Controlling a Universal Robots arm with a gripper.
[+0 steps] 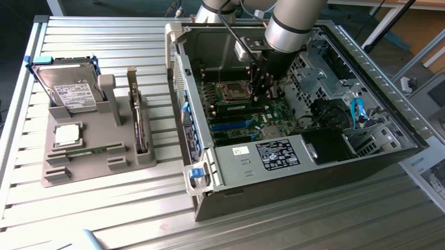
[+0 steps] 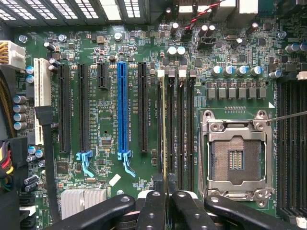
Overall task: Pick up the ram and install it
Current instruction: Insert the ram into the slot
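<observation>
Where the exterior view looks across the slatted metal table, we see the open black and silver computer case lying on its side, and on the exterior view's left a grey moulded holder carrying a big silver hard drive with a white label and a square silver processor chip; the wrist view gives us instead the green motherboard up close, with its long blue expansion slot, the black slots beside it and the empty silver-framed processor socket.

The silver and grey robot arm comes in from the top of the exterior view and points steeply down into the case; its black gripper hangs just above the board, near the socket.

In the wrist view the gripper has its black fingers pressed together on the long thin green ram stick; we see the stick edge-on as a pale line running straight out from between the fingertips, lined up over one of the black memory slots between the expansion slots and the socket; we cannot tell whether it touches the slot.
</observation>
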